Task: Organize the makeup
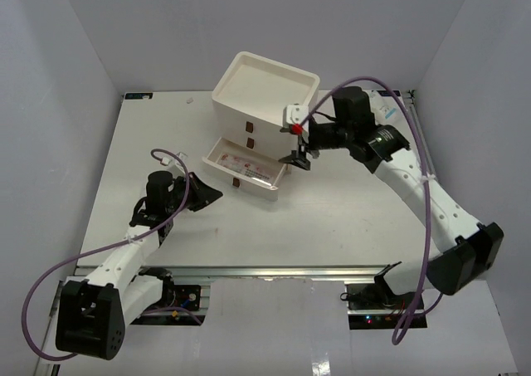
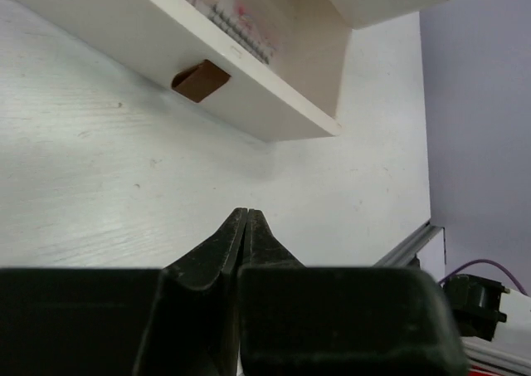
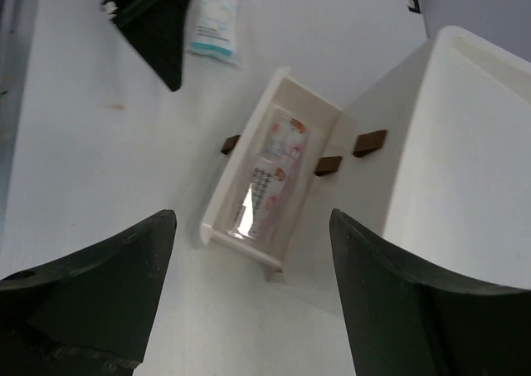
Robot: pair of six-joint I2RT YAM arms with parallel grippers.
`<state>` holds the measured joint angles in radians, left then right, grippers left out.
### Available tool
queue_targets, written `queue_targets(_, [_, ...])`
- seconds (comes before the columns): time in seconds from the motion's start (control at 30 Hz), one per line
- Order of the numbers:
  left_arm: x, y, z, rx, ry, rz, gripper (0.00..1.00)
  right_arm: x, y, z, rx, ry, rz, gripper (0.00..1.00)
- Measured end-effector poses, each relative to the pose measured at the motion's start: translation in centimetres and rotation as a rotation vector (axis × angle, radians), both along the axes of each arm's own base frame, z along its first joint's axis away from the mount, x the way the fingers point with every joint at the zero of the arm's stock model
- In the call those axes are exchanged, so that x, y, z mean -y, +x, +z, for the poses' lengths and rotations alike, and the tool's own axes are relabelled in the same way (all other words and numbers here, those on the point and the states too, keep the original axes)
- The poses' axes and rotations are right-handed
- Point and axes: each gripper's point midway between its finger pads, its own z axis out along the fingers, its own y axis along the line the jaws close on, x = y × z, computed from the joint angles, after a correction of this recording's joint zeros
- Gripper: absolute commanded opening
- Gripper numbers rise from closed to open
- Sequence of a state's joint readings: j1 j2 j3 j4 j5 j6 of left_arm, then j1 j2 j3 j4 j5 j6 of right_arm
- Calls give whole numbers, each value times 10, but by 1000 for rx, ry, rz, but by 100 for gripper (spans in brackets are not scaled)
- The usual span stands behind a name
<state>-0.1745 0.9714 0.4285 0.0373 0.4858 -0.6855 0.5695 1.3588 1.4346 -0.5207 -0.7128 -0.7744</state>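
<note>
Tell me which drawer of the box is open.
The bottom drawer, pulled out with sachets inside; the two upper drawers are shut.

cream drawer box [image 1: 264,90] on white table [image 1: 332,218], bottom drawer [image 1: 241,183] pulled open.

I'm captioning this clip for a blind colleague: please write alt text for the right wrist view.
The open right gripper looks down on a cream drawer box whose bottom drawer is pulled out, pink-printed sachets lying inside. At top left, the left gripper sits beside a blue-printed sachet on the white table.
</note>
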Motion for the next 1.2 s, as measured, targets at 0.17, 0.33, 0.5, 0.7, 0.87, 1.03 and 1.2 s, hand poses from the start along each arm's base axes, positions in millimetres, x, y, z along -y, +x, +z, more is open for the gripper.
queue_targets(0.17, [-6,9,-14,-21,25,45,17,-44,63,0,-10,-34,-193,80])
queue_targets(0.33, [-5,16,-39,-80,37,60,17,-65,104,-38,-84,-100,-372,70])
queue_targets(0.5, [-4,21,-60,-127,47,65,17,-60,132,-43,-71,-109,-505,40])
queue_targets(0.7, [-2,31,-70,-133,47,70,17,-51,141,-43,-57,-118,-565,14])
queue_targets(0.87, [3,51,-75,-132,32,74,17,-50,142,-43,-46,-124,-565,13])
queue_targets(1.03, [9,73,-86,-154,9,83,17,-49,142,-43,-34,-131,-560,13])
queue_targets(1.2, [17,90,-81,-140,-15,81,17,-50,141,-44,-37,-129,-553,12])
